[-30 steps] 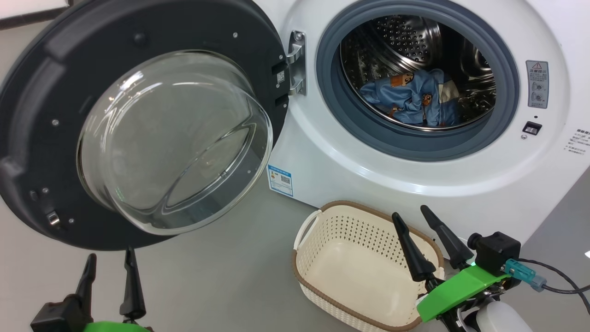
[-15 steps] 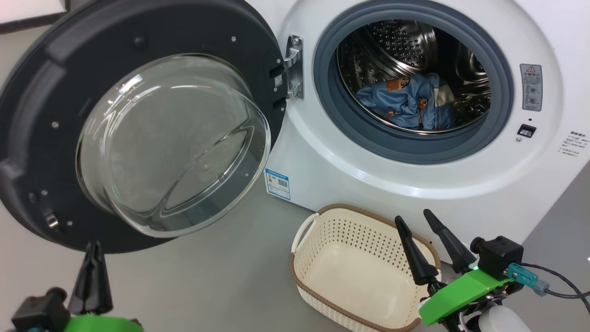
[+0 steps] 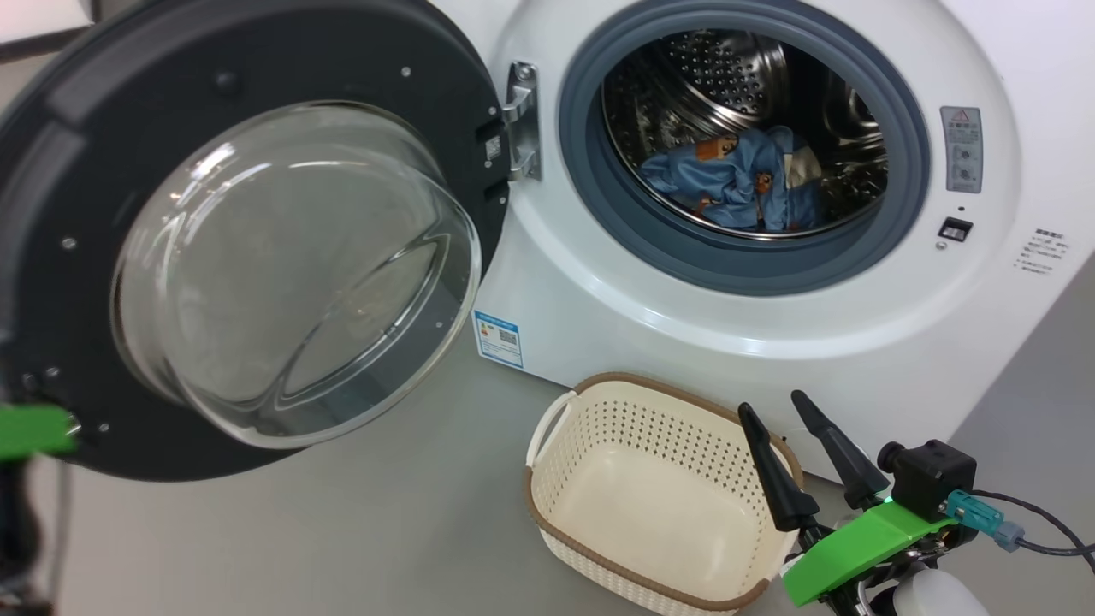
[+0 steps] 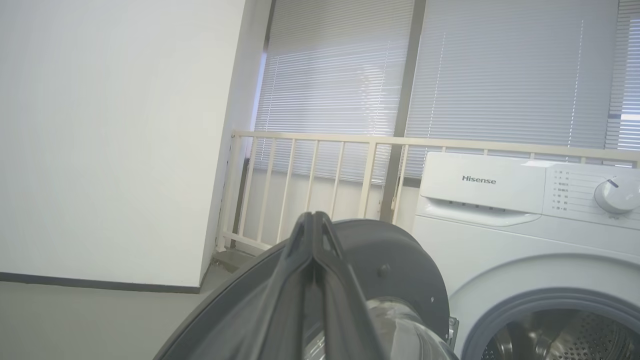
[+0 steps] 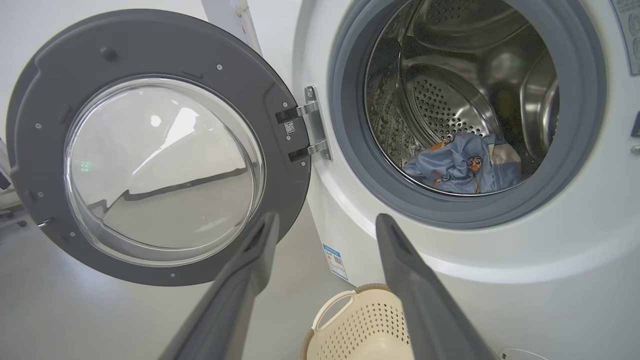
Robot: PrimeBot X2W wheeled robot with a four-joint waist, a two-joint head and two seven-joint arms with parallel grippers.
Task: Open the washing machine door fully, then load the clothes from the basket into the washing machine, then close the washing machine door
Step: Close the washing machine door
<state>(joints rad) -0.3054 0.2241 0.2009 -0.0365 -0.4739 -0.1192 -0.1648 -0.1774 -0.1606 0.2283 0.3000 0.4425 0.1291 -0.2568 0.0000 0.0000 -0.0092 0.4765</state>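
The washing machine door point(image 3: 214, 85) stands swung wide open to the left, its glass bowl facing me. Light-blue clothes point(image 3: 736, 180) lie in the steel drum of the washing machine point(image 3: 684, 316), and in the right wrist view the clothes point(image 5: 460, 165) rest at the drum's bottom. The basket point(image 3: 599, 428) sits empty on the floor in front of the machine. My right gripper point(image 3: 772, 406) hovers open over the basket's right rim. My left gripper point(image 4: 312, 217) is shut on nothing, just outside the door's outer edge point(image 4: 390, 250); its green mount point(image 3: 26, 428) shows at the far left.
Grey floor point(image 3: 385, 530) spreads under the door and left of the basket. A cream railing point(image 4: 350, 145), window blinds and a white wall point(image 4: 110, 140) stand behind the machine. A cable point(image 3: 1039, 518) trails from my right wrist.
My left gripper went from open to shut and swung left and up beside the door's outer edge. The head camera shifted slightly. Right gripper, basket and clothes stay put.
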